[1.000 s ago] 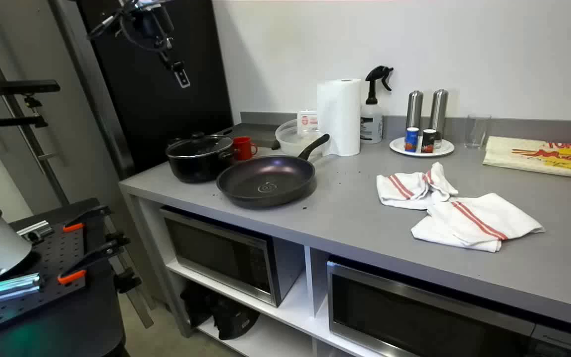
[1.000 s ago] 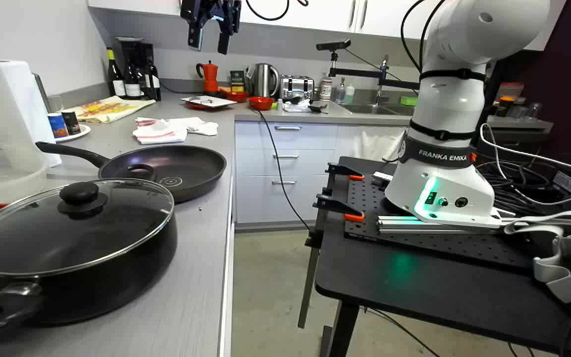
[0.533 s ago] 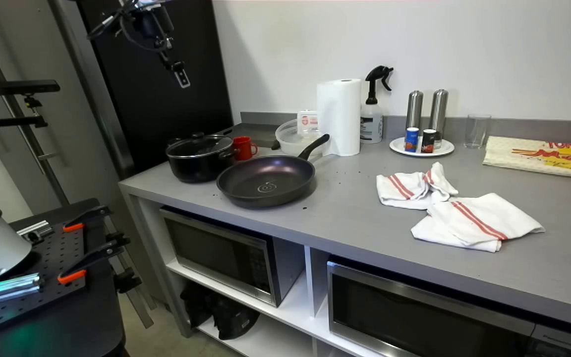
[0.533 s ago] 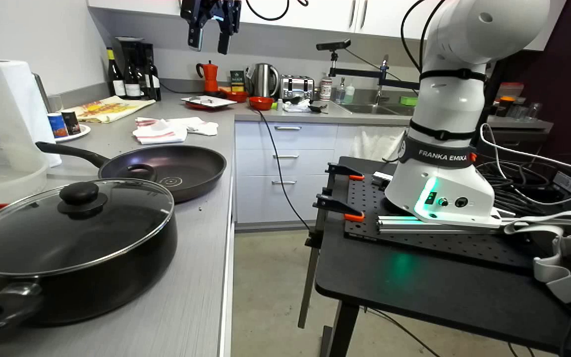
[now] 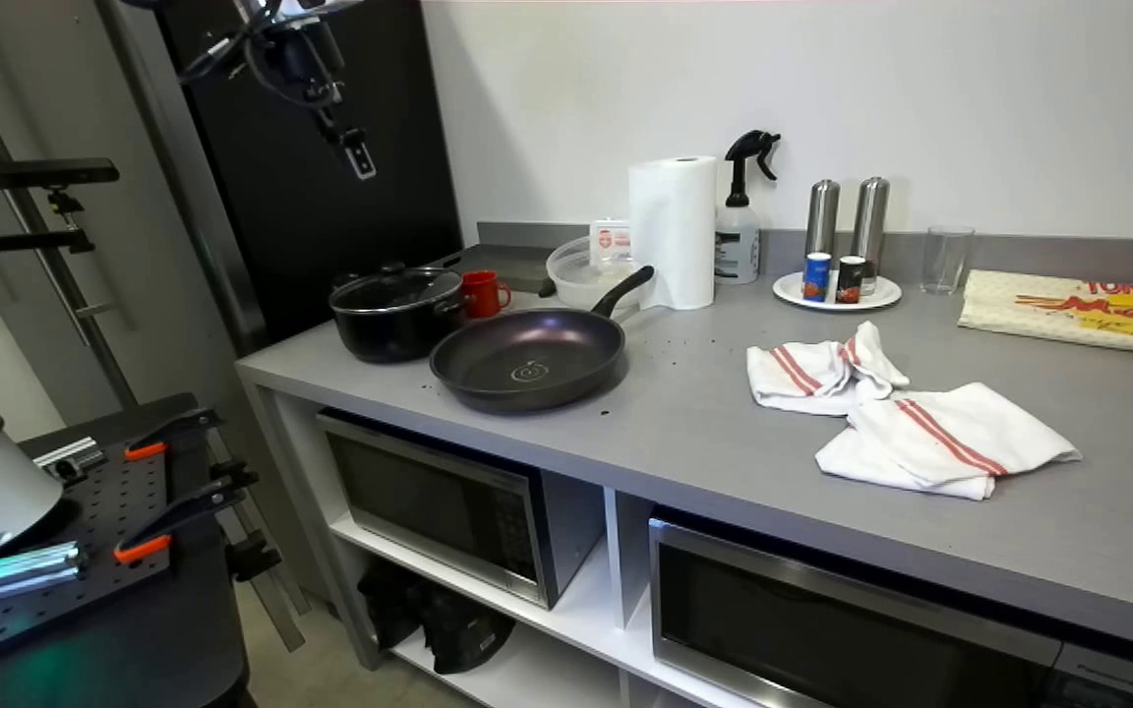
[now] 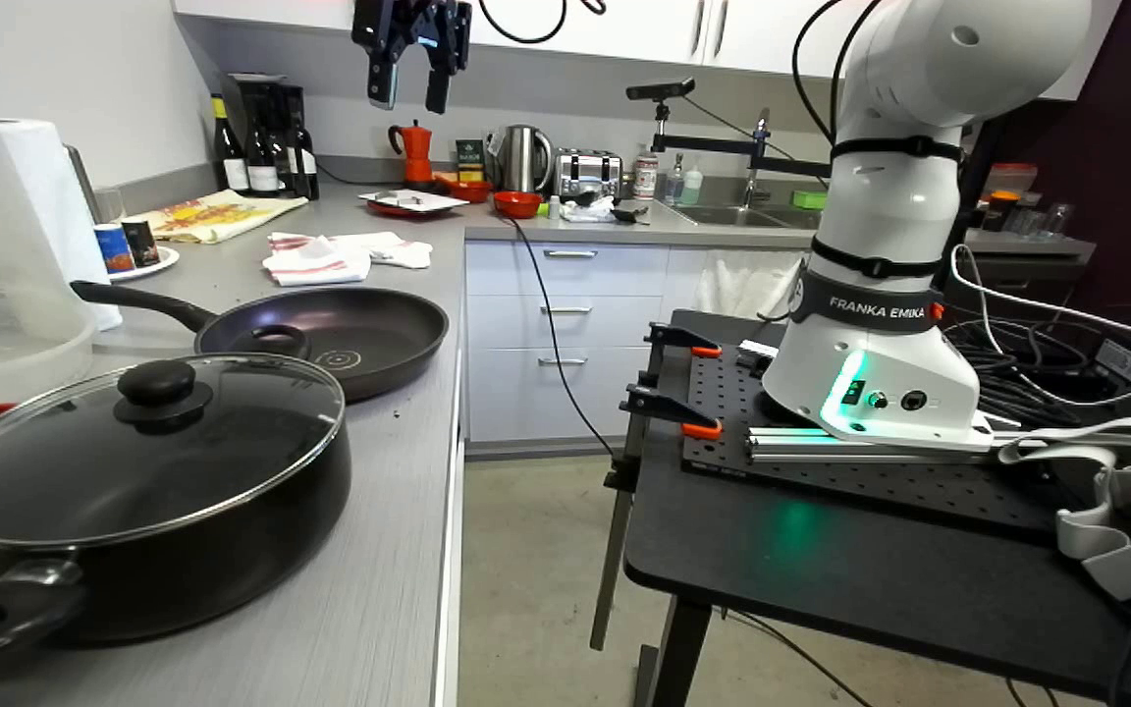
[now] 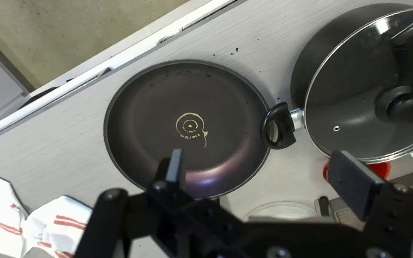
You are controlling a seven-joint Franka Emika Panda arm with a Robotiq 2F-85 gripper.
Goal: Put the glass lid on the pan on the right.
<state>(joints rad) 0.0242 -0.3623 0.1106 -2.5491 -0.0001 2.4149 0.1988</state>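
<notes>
The glass lid point(image 5: 409, 285) sits on the small black pot point(image 5: 385, 334) at the counter's end. Its dark knob point(image 6: 158, 383) points up, and it also shows in the wrist view point(image 7: 353, 93). The wide dark pan point(image 5: 527, 364) lies beside the pot, uncovered, its long handle point(image 6: 143, 302) towards the wall. The pan shows whole but for its near edge and handle in the wrist view point(image 7: 192, 93). My gripper point(image 6: 409, 106) is high above the counter, pointing down, open and empty. In the wrist view its fingers point(image 7: 353, 186) stand wide apart, with nothing between them.
The pot's side handle point(image 7: 280, 125) overlaps the pan's rim in the wrist view. A red mug point(image 5: 485, 293), a clear plastic tub point(image 5: 576, 280) and a paper towel roll point(image 5: 673, 231) stand behind. White striped towels point(image 5: 960, 433) lie farther along the counter.
My gripper has shifted slightly down in both exterior views during the last half second; before that it was still. The lid, pot and pan have not moved.
</notes>
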